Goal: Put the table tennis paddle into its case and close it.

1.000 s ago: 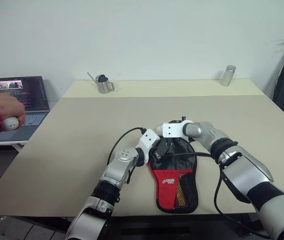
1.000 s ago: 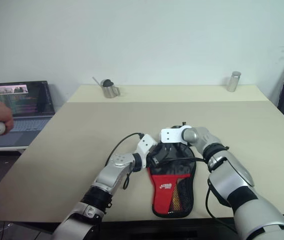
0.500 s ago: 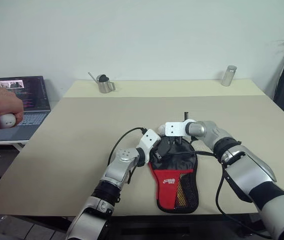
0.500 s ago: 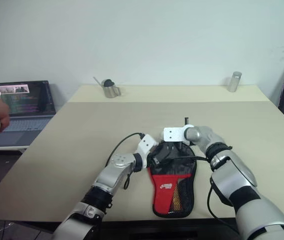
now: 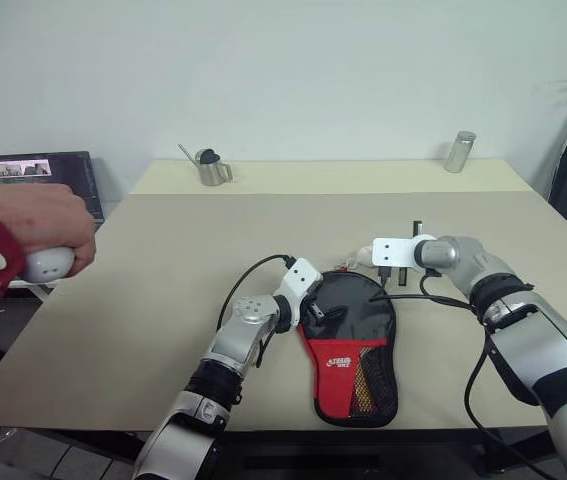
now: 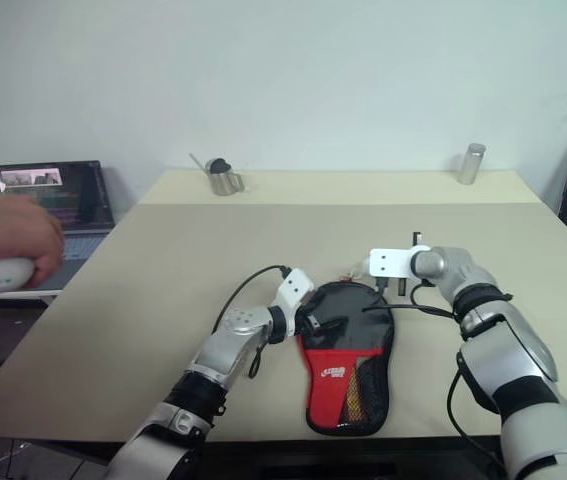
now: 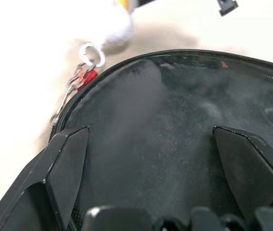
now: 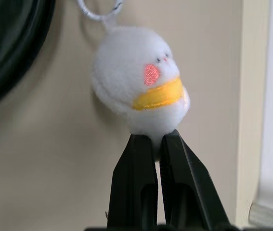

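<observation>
Step in hand: closing the case; zipper being drawn round the edge by its charm, judged from the grip.
Case: flat on the surface near the front edge, round black end away from the robot, red mesh-pocket end toward it.
Table tennis paddle: not visible; presumably inside the case, given the filled-out round shape.
Right gripper: fingers pressed together on the base of the white pompom charm, held just beside the far right edge of the case; charm's ring leads back to the case rim.
Left gripper: fingers spread wide, resting over the black face of the case as if to pin it down; nothing clamped.
Zipper: extent of closure cannot be told from here.
Next move: pull the charm on along the rim, keeping the left gripper pressing so the case does not slide or lift.
Risk: charm slipping out of the narrow pinch.
Elsewhere: a person's hand holding a small white device at the left.
</observation>
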### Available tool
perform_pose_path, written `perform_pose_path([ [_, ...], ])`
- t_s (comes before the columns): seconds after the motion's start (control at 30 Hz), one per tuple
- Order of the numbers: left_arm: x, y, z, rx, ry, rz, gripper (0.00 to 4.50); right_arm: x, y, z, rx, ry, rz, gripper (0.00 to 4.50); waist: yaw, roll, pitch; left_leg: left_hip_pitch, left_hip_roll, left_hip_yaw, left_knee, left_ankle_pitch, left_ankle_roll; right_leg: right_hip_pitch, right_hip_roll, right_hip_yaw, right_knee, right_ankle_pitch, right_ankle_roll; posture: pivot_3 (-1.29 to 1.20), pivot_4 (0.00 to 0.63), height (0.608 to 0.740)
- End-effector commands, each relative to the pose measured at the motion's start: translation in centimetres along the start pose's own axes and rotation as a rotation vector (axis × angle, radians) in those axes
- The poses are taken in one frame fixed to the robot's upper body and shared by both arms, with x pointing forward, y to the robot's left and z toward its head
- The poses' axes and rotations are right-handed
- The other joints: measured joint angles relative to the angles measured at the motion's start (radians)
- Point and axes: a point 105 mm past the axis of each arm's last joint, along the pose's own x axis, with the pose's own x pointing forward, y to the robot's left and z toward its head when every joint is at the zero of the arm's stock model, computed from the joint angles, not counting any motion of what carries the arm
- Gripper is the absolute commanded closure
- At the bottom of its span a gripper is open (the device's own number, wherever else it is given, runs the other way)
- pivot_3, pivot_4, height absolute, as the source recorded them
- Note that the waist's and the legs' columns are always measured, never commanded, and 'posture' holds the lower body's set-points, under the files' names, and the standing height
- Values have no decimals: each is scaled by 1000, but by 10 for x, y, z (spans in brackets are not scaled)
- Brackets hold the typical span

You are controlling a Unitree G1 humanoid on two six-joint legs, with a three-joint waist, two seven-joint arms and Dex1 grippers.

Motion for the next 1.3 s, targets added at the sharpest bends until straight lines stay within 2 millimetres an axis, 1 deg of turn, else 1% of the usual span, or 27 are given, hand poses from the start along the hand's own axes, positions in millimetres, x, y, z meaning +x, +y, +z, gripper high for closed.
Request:
perform_pose_path([
  [0.03,5,-10,-22,-16,85,-34,0,-13,-8,-24,22,61,-26,4467,3,0,0,0,0,0,0,0,0,0,0,0,0,0,0,0,150,740],
  [0.23,7,-11,-22,-12,84,-48,0,-29,1,-54,28,129,15,4467,18,0,0,0,0,-1,0,0,0,2,0,-1,-2,0,0,0,150,740],
  [0.4,10,-12,-21,-8,86,-56,0,-52,14,-75,31,143,118,4467,30,0,0,0,0,-2,0,0,0,4,0,-3,-4,0,0,0,150,740],
  [0.53,11,-12,-21,-6,88,-59,0,-74,30,-83,27,135,231,4467,35,1,0,0,0,-4,0,0,1,8,0,-5,-11,0,1,0,150,740],
  [0.63,12,-12,-21,-5,91,-62,0,-90,40,-84,27,132,298,4467,36,1,0,0,0,-5,0,-2,3,10,0,-5,-14,1,2,0,150,740],
  [0.67,12,-11,-21,-4,92,-63,0,-98,45,-85,15,136,331,4467,36,1,0,0,0,-5,0,-2,3,10,0,-5,-14,1,2,0,150,740],
  [0.73,13,-11,-21,-3,94,-65,0,-110,53,-83,1,136,383,4467,43,1,0,0,0,-5,0,-2,3,10,0,-6,-14,0,2,0,150,740],
  [0.87,15,-11,-20,1,95,-73,0,-125,70,-71,-1,104,474,4467,47,1,0,1,1,-5,0,-2,3,11,0,-6,-14,0,3,0,150,740],
  [0.93,16,-11,-20,1,96,-75,0,-135,81,-63,-4,77,536,4467,51,1,0,1,1,-5,0,-2,3,12,0,-6,-14,0,3,0,150,740],
  [1.07,17,-11,-22,3,105,-78,0,-159,115,-28,8,-45,710,4467,52,1,0,0,0,-6,0,-3,3,12,-1,-7,-16,-1,4,0,150,740],
  [1.2,20,-11,-21,5,108,-78,0,-168,132,-15,1,-70,772,4467,51,1,0,1,0,-6,0,-3,4,13,-2,-7,-16,-1,5,0,150,740],
  [1.3,23,-12,-19,10,109,-83,0,-173,153,-7,-21,-91,840,4467,53,1,0,1,1,-6,0,-3,4,14,-2,-7,-15,-1,6,0,150,740],
])
